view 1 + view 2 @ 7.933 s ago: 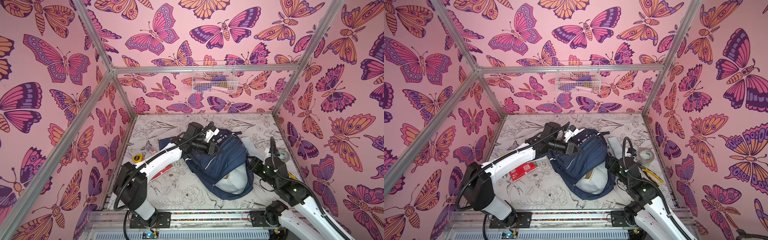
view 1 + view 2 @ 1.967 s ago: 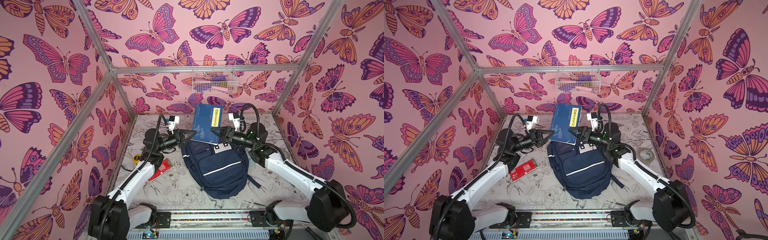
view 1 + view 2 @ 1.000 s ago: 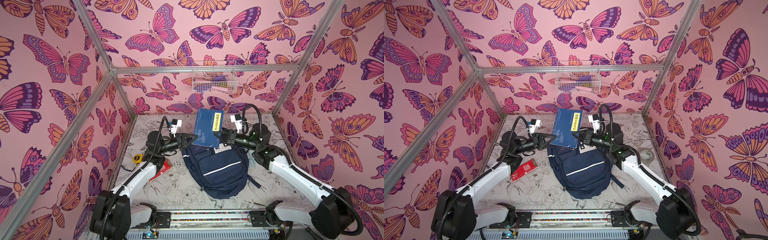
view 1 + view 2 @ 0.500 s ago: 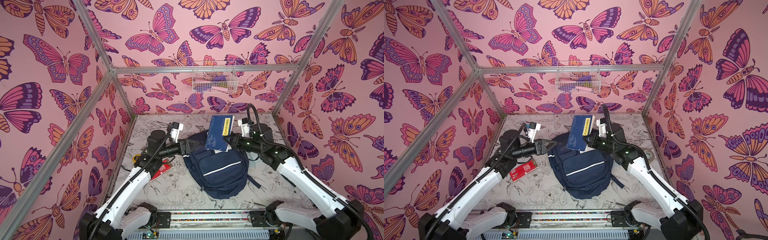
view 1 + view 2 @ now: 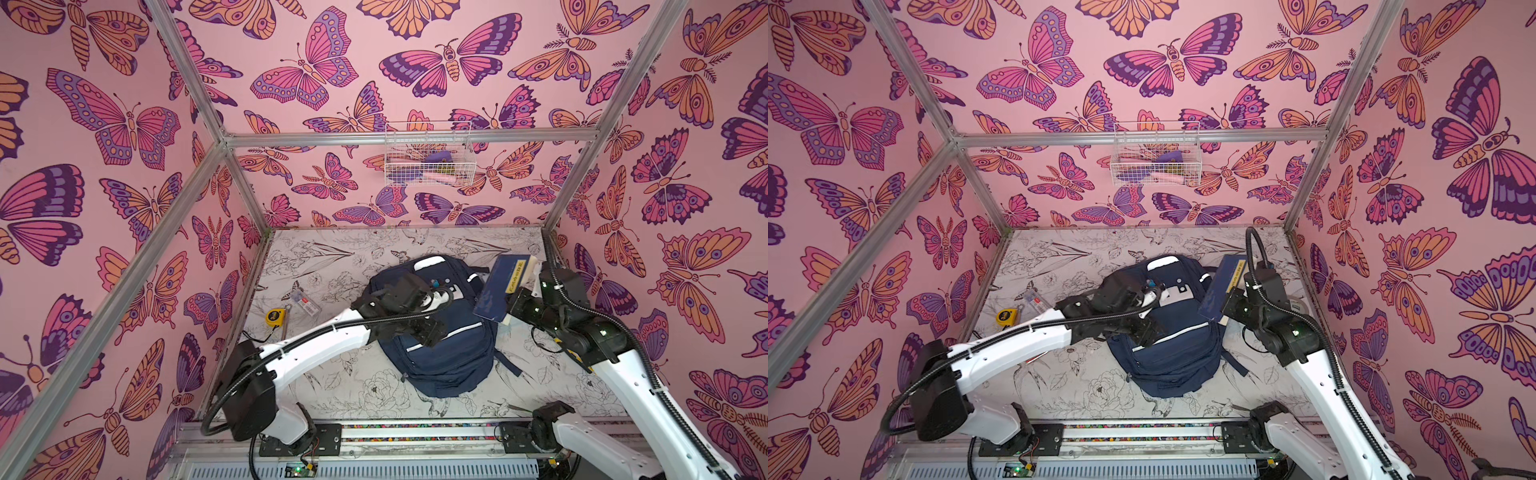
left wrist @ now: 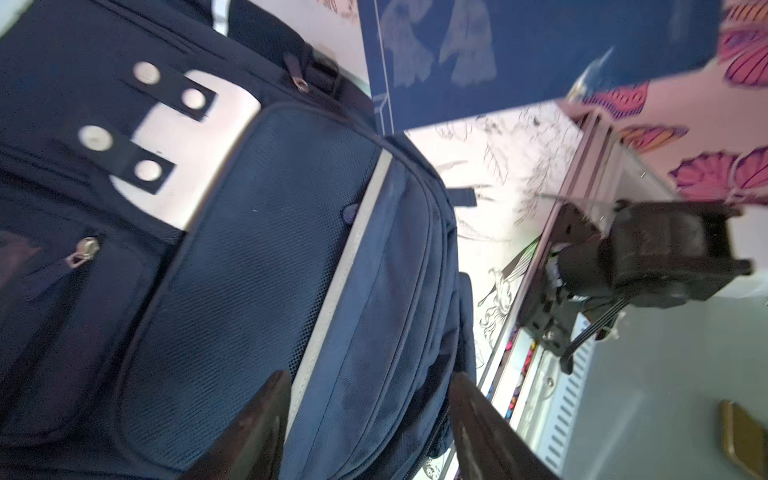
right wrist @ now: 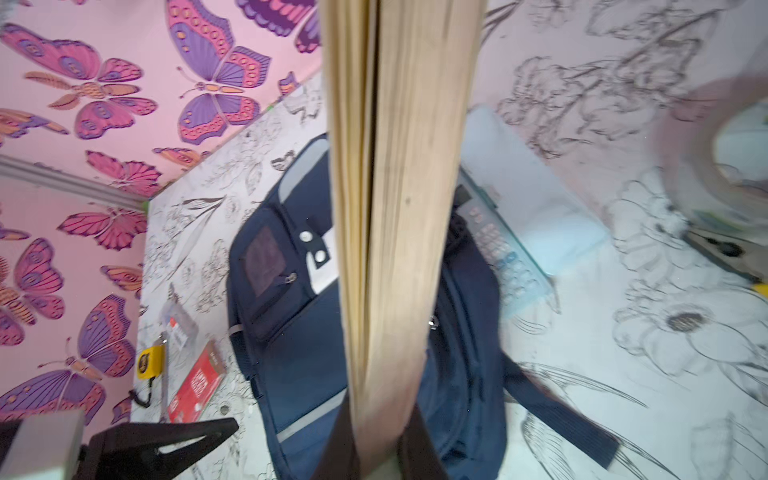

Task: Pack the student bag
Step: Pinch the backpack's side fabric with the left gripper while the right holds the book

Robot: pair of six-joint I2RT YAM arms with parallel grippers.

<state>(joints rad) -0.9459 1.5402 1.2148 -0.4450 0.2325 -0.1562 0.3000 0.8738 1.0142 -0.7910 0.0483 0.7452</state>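
Centre frame in both top views, the student bag point(image 5: 449, 365) lies flat on the floral table point(image 5: 332, 266). Above it the left gripper point(image 6: 368, 378) hangs, jaws apart, seemingly clear of the fabric. At its right, the right gripper point(image 5: 507, 312) clamps a blue book point(image 5: 498, 286).

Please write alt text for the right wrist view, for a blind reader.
The right gripper is shut on a thick book with tan page edges; behind it the navy-blue fabric backpack lies on the flower-printed table. A yellow tape measure and a flat red packet lie beside the backpack.
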